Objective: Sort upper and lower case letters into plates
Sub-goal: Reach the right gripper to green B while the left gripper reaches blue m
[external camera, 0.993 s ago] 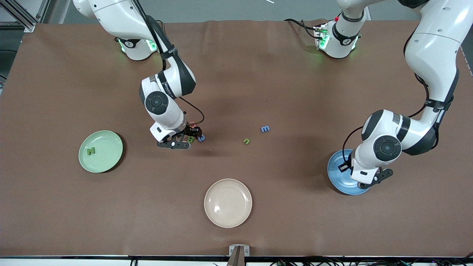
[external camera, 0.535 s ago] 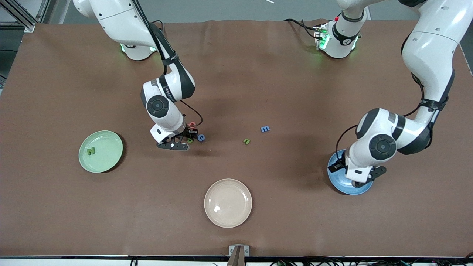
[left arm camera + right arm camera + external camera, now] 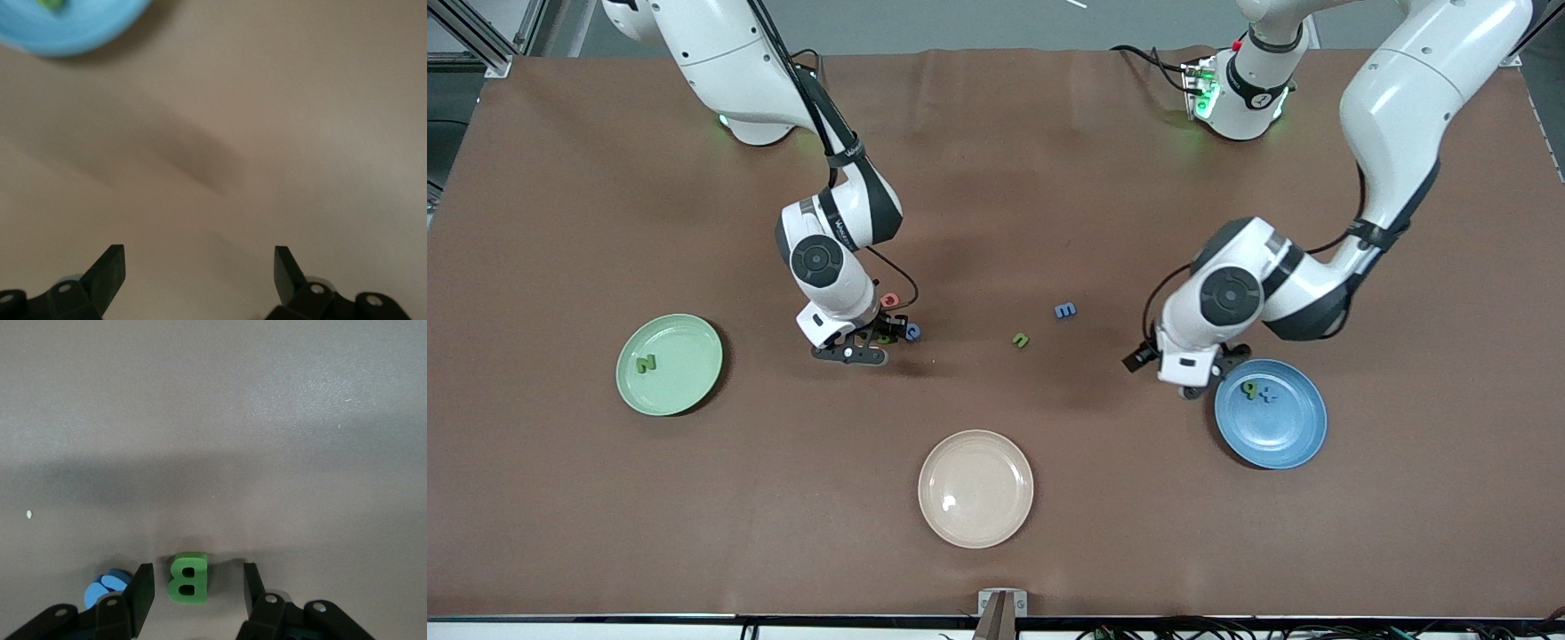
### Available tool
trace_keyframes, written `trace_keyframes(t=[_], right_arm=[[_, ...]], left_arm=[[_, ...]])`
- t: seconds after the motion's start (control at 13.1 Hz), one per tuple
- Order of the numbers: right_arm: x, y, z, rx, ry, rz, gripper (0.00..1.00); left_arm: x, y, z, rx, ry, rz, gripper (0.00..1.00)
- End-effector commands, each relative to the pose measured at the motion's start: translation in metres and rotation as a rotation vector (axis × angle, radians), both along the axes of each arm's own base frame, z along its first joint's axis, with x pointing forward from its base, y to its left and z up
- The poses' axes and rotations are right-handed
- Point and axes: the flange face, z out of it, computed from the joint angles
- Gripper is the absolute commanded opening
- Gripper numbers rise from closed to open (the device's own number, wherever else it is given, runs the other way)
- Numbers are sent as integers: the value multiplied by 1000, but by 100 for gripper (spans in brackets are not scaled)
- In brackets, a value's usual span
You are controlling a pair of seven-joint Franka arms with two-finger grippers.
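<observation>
The mint green plate (image 3: 690,342) holds one green letter (image 3: 646,363). The blue plate (image 3: 1282,436) (image 3: 67,30) holds a green letter (image 3: 1251,389) and a blue one (image 3: 1268,395). My right gripper (image 3: 882,340) (image 3: 197,580) is low at the table, open, its fingers either side of a green B (image 3: 884,338) (image 3: 188,575) with a gap on each side. A blue letter (image 3: 912,332) (image 3: 105,587) lies just outside one finger, a red letter (image 3: 890,300) close by. My left gripper (image 3: 1193,388) (image 3: 199,257) is open and empty over bare table beside the blue plate.
A blue m (image 3: 1064,310) and a green n (image 3: 1020,340) lie mid-table between the two arms. A cream-beige plate (image 3: 975,524) sits empty nearer the front camera.
My left gripper has opened and swung off the blue plate toward mid-table, uncovering the two letters in it. My right gripper's fingers have drawn closer around the green B.
</observation>
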Motion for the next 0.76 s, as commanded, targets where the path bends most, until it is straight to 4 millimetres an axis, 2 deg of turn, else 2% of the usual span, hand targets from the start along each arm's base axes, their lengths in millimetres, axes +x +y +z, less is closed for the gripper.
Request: trace_keyframes(t=[0.0, 0.31, 0.46, 0.69], right_arm=[[-4, 3, -4, 7, 2, -15, 60], [-8, 8, -6, 6, 5, -4, 58], [-9, 8, -8, 3, 9, -3, 55], [-10, 9, -9, 2, 11, -1, 40]], left_arm=[[-42, -53, -8, 12, -54, 0, 95], [-80, -109, -28, 17, -96, -65, 88], [-87, -120, -38, -6, -98, -83, 85], [-98, -128, -61, 36, -104, -123, 81]])
